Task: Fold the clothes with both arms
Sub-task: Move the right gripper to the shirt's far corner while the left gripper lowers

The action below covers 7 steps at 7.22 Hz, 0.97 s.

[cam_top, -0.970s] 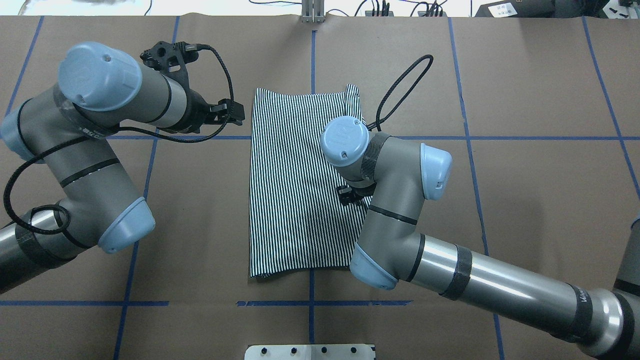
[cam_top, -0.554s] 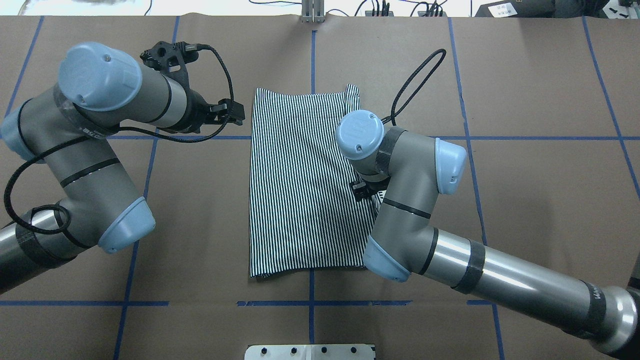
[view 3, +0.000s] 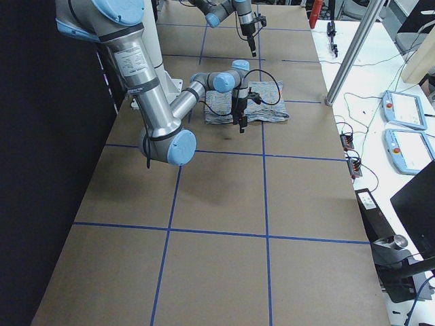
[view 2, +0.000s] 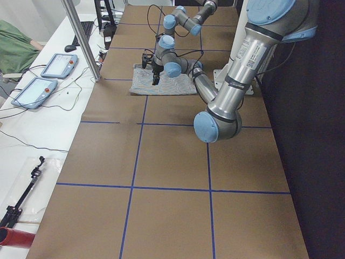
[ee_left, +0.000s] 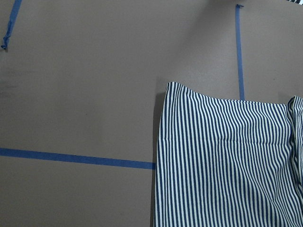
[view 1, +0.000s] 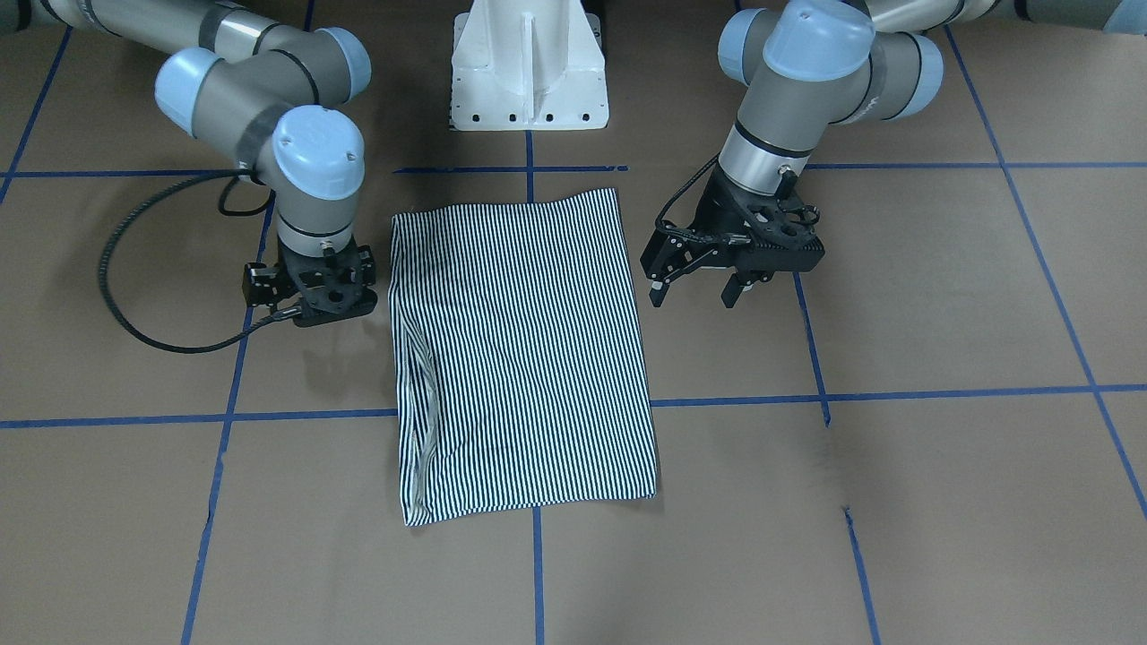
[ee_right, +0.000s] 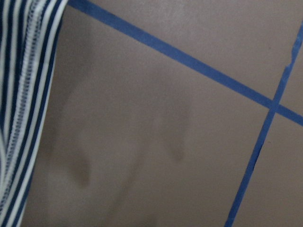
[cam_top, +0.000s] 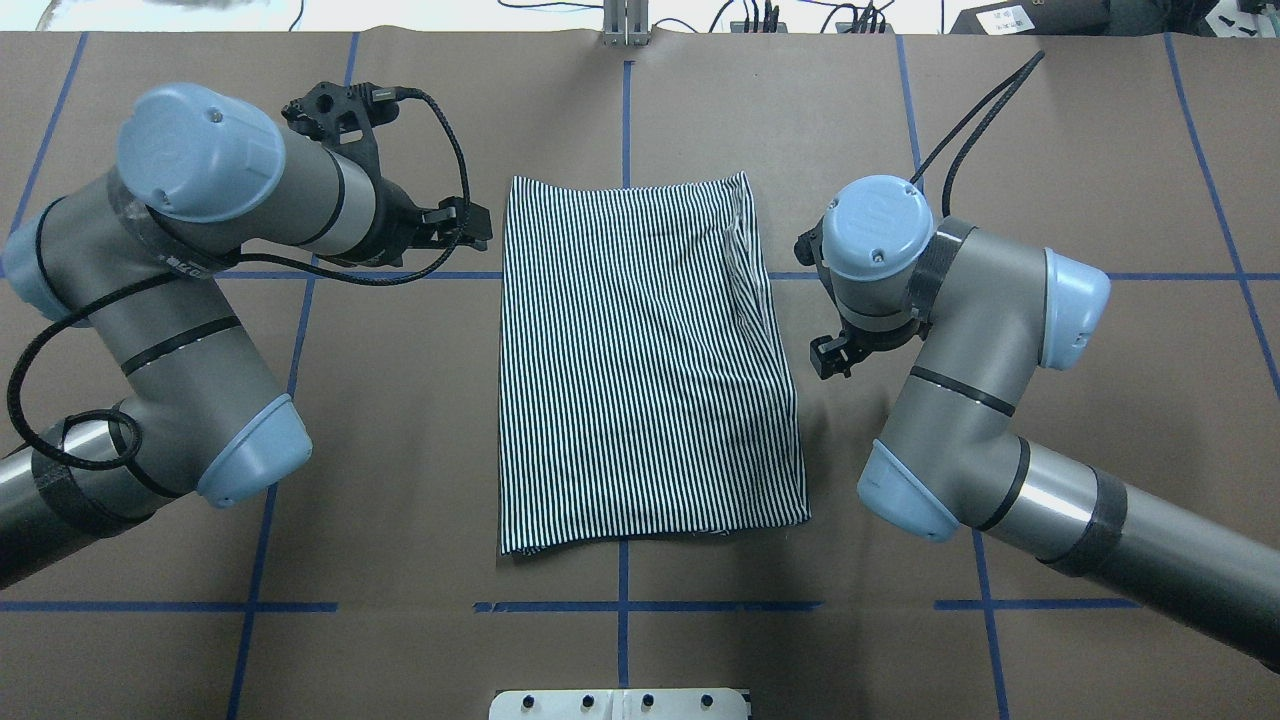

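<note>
Overhead exterior shows our left gripper (cam_top: 466, 227), jaws spread wide, hovering off the striped cloth's (cam_top: 640, 360) 10 o'clock corner. The cloth lies nearly flat at the centre of the table (cam_top: 1050, 130). Its 3 o'clock edge is puckered. Our right gripper (cam_top: 832, 357) sits at the cloth's 3 o'clock, and its jaws stand wide open. Blue tape lines (cam_top: 1000, 276) cross the table, and we judge that neither gripper's reach is blocked.

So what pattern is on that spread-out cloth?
The spread-out cloth has thin navy-and-white stripes, shown clearest in the left wrist view.

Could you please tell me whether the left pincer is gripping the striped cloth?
No, the left pincer hangs open beside the striped cloth, with no cloth between its jaws.
</note>
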Motion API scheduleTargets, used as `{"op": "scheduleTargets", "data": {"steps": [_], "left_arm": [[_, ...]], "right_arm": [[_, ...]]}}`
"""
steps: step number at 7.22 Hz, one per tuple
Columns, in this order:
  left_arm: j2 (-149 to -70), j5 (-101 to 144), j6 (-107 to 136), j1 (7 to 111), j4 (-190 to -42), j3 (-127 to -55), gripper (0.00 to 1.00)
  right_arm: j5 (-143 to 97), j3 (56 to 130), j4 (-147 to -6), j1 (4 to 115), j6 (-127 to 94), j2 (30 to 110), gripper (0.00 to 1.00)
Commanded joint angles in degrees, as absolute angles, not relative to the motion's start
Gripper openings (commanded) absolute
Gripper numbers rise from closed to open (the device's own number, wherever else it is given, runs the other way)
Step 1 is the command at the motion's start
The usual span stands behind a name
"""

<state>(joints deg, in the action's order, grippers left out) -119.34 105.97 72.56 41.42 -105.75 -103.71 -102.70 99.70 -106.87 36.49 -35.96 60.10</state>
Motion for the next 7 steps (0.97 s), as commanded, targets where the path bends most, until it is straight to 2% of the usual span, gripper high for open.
{"op": "scheduleTargets", "data": {"steps": [1, 2, 3, 4, 7], "left_arm": [[-119.3, 106.6, 72.3, 41.8, -105.6, -104.1, 1.00], [-119.2, 107.9, 72.2, 43.1, -105.3, -104.1, 1.00], [-118.9, 107.9, 72.2, 43.6, -104.8, -104.1, 1.00], [-118.7, 107.8, 69.3, 43.6, -102.9, -104.1, 1.00], [-117.3, 109.9, 74.4, 43.2, -102.2, -104.1, 1.00]], "right_arm": [[-104.4, 93.8, -106.1, 37.9, -36.8, 50.8, 1.00], [-104.2, 86.6, -104.3, 37.9, -38.4, 44.4, 1.00], [-104.2, 80.0, -96.1, 38.3, -39.5, 42.0, 1.00], [-104.4, 77.4, -91.0, 38.9, -41.2, 41.7, 1.00], [-111.8, 84.9, -91.7, 40.8, -42.3, 44.1, 1.00]]}}
